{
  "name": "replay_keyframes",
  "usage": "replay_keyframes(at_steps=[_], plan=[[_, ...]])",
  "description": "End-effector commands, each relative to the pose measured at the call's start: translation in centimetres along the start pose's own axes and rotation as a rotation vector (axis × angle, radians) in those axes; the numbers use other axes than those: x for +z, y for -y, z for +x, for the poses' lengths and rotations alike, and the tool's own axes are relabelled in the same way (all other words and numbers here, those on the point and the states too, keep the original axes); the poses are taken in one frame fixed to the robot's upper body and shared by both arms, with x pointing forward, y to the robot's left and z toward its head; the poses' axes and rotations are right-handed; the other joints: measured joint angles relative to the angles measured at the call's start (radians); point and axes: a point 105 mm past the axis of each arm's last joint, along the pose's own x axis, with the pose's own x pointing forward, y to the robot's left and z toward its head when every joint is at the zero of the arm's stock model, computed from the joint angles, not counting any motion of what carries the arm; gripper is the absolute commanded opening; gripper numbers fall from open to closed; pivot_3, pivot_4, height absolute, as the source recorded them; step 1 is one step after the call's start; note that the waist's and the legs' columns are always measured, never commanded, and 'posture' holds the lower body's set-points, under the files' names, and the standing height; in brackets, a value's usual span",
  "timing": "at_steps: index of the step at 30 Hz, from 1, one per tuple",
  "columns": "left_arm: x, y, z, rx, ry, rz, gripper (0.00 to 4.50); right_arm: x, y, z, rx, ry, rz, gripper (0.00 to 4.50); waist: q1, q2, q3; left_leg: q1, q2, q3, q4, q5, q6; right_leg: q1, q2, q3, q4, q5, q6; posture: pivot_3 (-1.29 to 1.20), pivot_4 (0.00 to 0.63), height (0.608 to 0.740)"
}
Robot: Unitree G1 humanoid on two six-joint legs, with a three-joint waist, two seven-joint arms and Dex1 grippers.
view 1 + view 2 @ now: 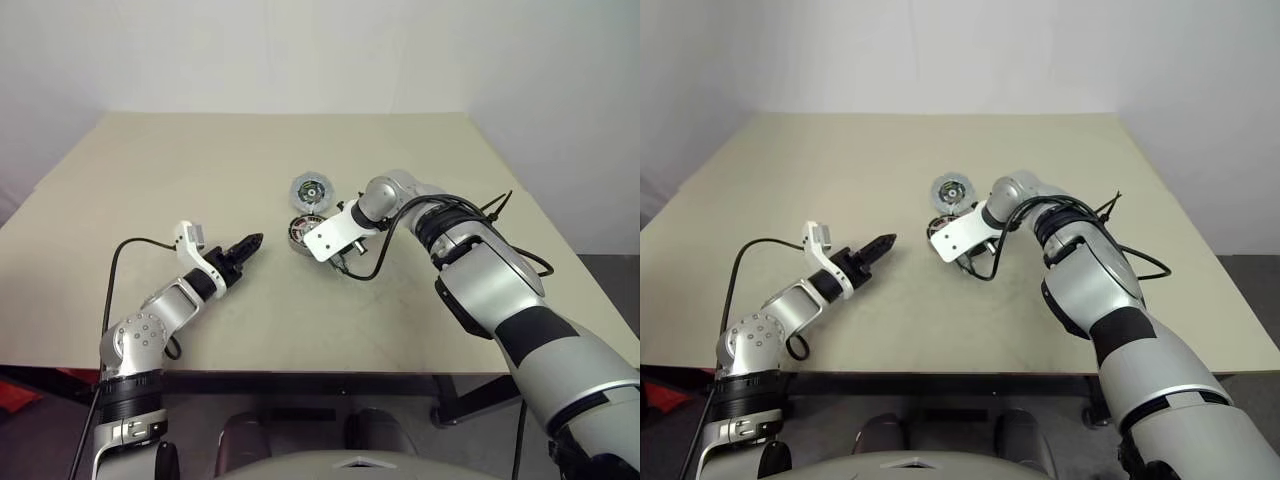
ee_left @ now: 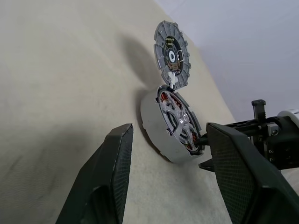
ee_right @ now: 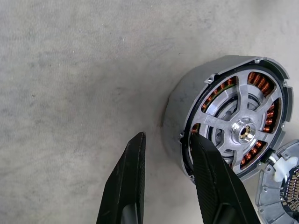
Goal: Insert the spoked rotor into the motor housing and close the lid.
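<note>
The motor housing (image 1: 299, 229), a round silver cup with copper windings, rests mid-table. The spoked rotor (image 3: 242, 131) sits inside it, level with the rim. The lid (image 1: 311, 189) lies flat and open just behind the housing, joined to it by a small white piece (image 2: 173, 79). My right gripper (image 3: 167, 140) points steeply down at the housing's near side, one finger (image 3: 135, 177) outside the wall and the other finger (image 3: 210, 172) over the rim, not yet closed on the wall. My left gripper (image 1: 250, 243) is open and level a short way left of the housing, pointing at it.
The beige table (image 1: 180, 170) carries nothing else around the housing. A black cable (image 1: 470, 215) loops off my right forearm above the table's right part. The front edge of the table (image 1: 330, 372) runs just below both arms.
</note>
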Motion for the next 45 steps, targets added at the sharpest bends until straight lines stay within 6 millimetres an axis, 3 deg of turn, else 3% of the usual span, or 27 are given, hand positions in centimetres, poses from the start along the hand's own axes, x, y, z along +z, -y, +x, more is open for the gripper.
replay_keyframes(at_steps=[1,3,5,9,21,28,32,37,39,45], plan=[[0.8,0.6,-0.3,-0.012,0.042,0.027,2.64,0.6,0.3,0.6,0.011,-0.013,-0.027,1.65,-0.002,0.0,0.0,0.0,0.0,0.0,0.0,0.0,0.0,0.0,0.0,0.0,0.0,0.0,0.0,0.0,0.0,0.74],[0.8,0.5,-0.5,-0.008,0.046,0.027,2.64,0.7,0.2,0.8,0.012,-0.01,-0.027,1.65,-0.005,0.0,0.0,0.001,0.0,0.0,0.0,0.0,0.0,0.001,0.0,0.0,0.0,0.0,0.0,0.0,0.0,0.74],[0.8,0.4,-0.6,-0.004,0.048,0.026,2.64,0.8,0.2,0.8,0.012,-0.007,-0.025,1.28,-0.008,0.0,0.0,0.001,0.0,0.0,0.0,0.0,0.0,0.001,0.0,0.0,0.0,0.0,0.0,0.0,0.0,0.74],[0.8,0.3,-0.7,0.002,0.05,0.028,2.64,0.6,0.5,0.7,-0.01,-0.01,-0.012,0.09,-0.011,0.0,0.0,0.001,0.0,0.0,0.0,0.0,0.0,0.001,0.0,0.0,0.0,0.0,0.0,0.0,0.0,0.74],[0.8,0.2,-0.3,0.007,0.049,0.025,2.64,0.4,1.2,-0.5,-0.077,0.043,0.047,0.0,-0.016,0.001,0.0,0.001,0.0,0.0,0.0,0.0,0.0,0.001,0.0,0.0,0.001,0.0,0.0,0.0,0.0,0.74],[0.2,-0.3,-0.5,0.029,0.056,0.006,2.64,0.7,0.2,-1.9,0.022,0.288,0.47,0.0,-0.009,0.001,0.001,-0.003,0.0,0.0,0.0,0.0,0.001,-0.001,0.0,-0.001,-0.001,0.0,-0.001,0.0,0.0,0.74],[-0.3,-0.5,-0.6,0.038,0.059,-0.006,2.64,0.1,-1.4,-2.0,0.129,0.305,0.641,0.0,0.007,0.001,0.001,-0.004,0.001,0.0,0.0,-0.001,0.002,-0.001,0.0,-0.002,-0.002,-0.001,-0.003,0.0,0.0,0.74],[-0.6,-0.5,-0.6,0.044,0.065,-0.016,2.64,0.3,-1.3,-2.2,0.165,0.297,0.871,0.0,0.025,0.002,0.001,-0.004,0.001,0.0,0.0,-0.001,0.002,-0.001,-0.001,-0.003,-0.002,-0.001,-0.003,0.0,0.0,0.74],[-0.7,-0.6,-0.8,0.049,0.068,-0.023,2.64,1.3,-0.8,-2.2,0.202,0.287,1.086,0.0,0.031,0.002,0.001,-0.003,0.001,0.0,0.0,-0.001,0.001,-0.001,-0.001,-0.003,-0.002,-0.001,-0.003,0.0,0.0,0.74],[-1.3,-0.8,-1.2,0.064,0.068,-0.034,2.64,3.3,0.6,-1.4,0.11,0.22,1.398,0.0,0.037,0.002,0.001,0.0,0.002,0.0,-0.002,0.0,0.0,0.0,0.0,-0.002,-0.001,-0.001,-0.003,0.0,0.0,0.74]])
